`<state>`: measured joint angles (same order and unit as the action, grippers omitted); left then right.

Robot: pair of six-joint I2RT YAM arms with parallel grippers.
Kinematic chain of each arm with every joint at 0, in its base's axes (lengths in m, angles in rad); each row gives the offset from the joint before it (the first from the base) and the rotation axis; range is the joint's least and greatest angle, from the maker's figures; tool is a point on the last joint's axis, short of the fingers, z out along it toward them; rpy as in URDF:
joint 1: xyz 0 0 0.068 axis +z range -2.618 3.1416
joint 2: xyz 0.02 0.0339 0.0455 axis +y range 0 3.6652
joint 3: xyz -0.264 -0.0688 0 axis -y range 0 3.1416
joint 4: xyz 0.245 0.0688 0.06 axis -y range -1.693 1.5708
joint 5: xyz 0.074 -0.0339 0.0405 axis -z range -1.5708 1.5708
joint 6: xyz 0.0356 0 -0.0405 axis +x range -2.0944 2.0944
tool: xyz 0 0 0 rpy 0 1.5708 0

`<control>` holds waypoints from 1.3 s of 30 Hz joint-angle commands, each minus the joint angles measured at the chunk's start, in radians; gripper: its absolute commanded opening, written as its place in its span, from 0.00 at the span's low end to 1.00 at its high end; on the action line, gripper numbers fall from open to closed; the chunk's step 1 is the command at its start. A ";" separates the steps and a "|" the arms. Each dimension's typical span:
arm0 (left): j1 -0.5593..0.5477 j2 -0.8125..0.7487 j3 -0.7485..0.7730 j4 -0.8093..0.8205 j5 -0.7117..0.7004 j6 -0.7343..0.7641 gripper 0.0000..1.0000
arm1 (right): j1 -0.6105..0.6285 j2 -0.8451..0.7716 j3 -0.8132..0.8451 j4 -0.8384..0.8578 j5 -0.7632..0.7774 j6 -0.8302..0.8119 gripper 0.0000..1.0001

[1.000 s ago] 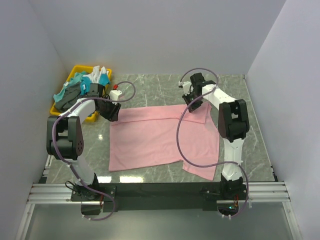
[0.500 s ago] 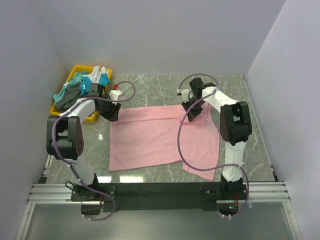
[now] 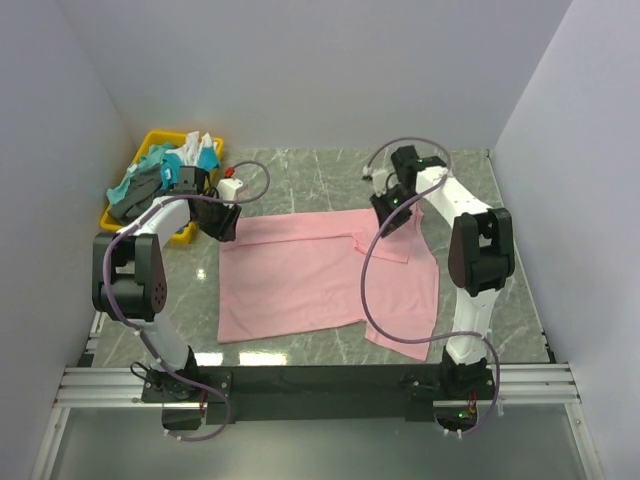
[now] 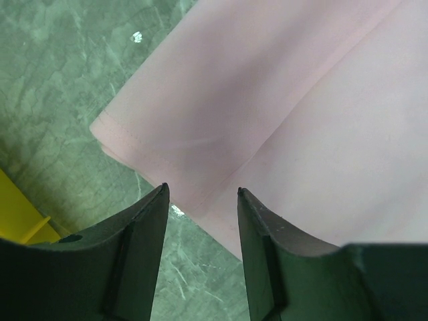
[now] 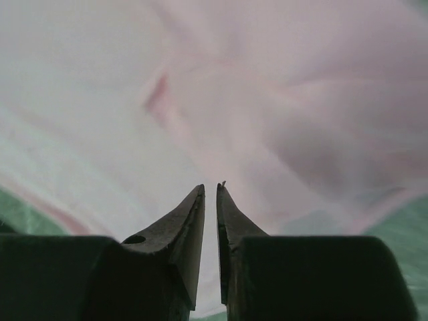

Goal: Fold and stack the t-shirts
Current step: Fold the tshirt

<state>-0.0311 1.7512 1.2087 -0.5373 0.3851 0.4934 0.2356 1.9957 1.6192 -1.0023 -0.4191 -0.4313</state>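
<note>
A pink t-shirt [image 3: 300, 275] lies spread flat on the green marble table [image 3: 300, 170]. My left gripper [image 3: 225, 225] is open and low over the shirt's far left corner. In the left wrist view its jaws [image 4: 200, 190] straddle the hemmed edge of the shirt [image 4: 301, 100] without closing on it. My right gripper [image 3: 390, 218] is at the shirt's far right part, beside a folded flap. In the right wrist view its jaws [image 5: 210, 186] are pressed almost together, and wrinkles in the pink cloth [image 5: 301, 100] run toward the tips.
A yellow bin [image 3: 150, 140] at the far left holds a heap of other clothes [image 3: 165, 172]. A small white piece with a red tip [image 3: 232, 185] is part of my left gripper. Grey walls close in the table on three sides.
My right gripper has moved a little toward me and to the right over the shirt's far right part, and the flap there has shifted slightly. The left arm has not moved.
</note>
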 commanded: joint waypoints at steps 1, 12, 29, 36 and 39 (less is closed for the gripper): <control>0.005 -0.022 0.026 0.029 -0.029 -0.076 0.50 | -0.042 -0.009 0.099 0.168 0.153 0.112 0.20; 0.003 0.085 0.115 0.020 -0.065 -0.220 0.47 | -0.056 0.143 0.182 0.257 0.414 0.148 0.17; -0.010 0.361 0.340 0.011 -0.212 -0.335 0.40 | -0.090 0.313 0.324 0.252 0.514 0.184 0.16; 0.011 0.455 0.568 -0.024 -0.155 -0.328 0.42 | -0.096 0.354 0.544 0.287 0.500 0.203 0.21; 0.013 0.378 0.577 -0.044 -0.146 -0.312 0.47 | -0.084 0.253 0.487 0.278 0.422 0.186 0.28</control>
<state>-0.0212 2.2143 1.7363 -0.5465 0.2131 0.1715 0.1444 2.3608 2.0972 -0.7364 0.0700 -0.2447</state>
